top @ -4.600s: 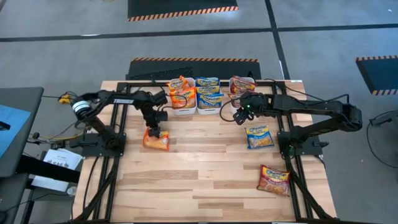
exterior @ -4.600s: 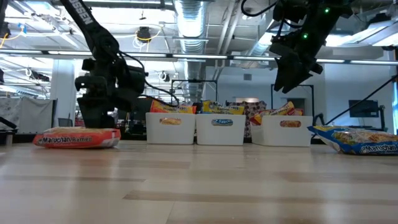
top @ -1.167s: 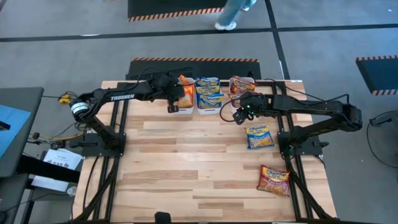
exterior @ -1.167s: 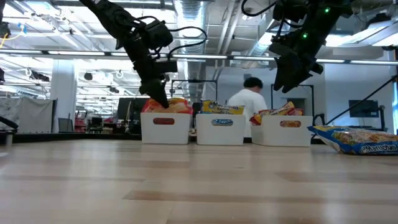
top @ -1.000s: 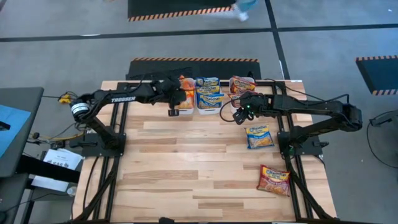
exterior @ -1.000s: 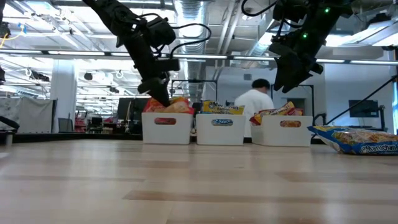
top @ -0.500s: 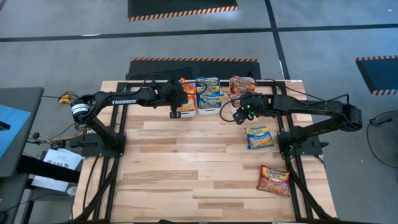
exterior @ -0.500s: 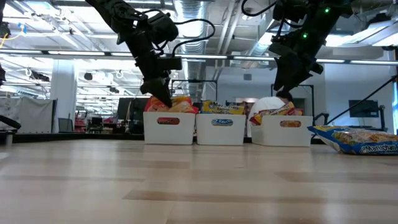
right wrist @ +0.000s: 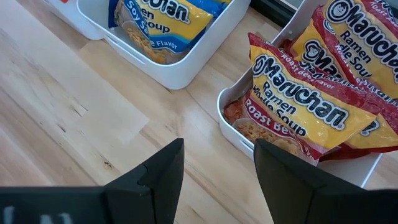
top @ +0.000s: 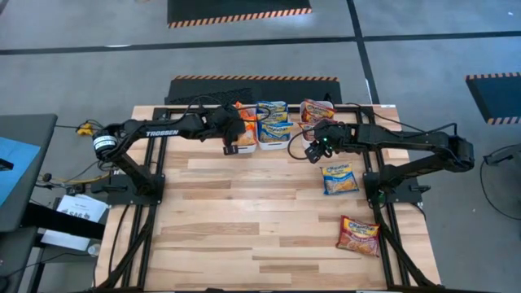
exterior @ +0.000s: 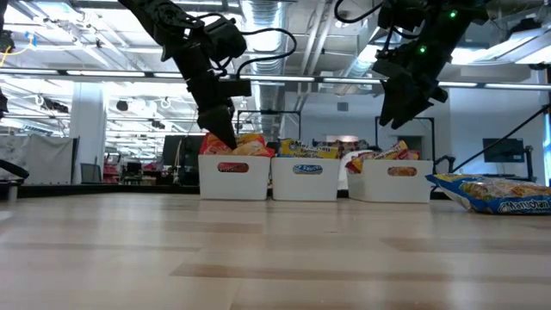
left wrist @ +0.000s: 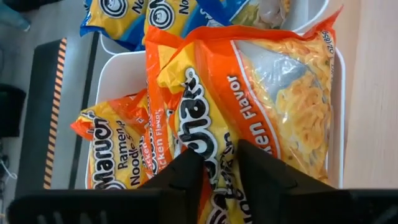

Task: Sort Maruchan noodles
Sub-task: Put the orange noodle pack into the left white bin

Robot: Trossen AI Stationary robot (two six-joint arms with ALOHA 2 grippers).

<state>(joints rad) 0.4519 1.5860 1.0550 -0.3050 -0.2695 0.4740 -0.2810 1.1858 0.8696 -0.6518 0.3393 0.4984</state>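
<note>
The table (top: 244,236) carries three white tubs (top: 277,140) along its far edge. The left gripper (left wrist: 219,163) hangs over the left tub, fingers slightly parted around the top orange packet (left wrist: 273,106). The right gripper (right wrist: 217,163) waits, spread, near the right tub. Two packets (top: 339,178) remain near the right edge. The orange packet, riding high, may slide out.

3 white tubs (exterior: 306,179) in row at wooden table's (top: 269,220) far edge; grey floor (top: 423,57) around.
</note>
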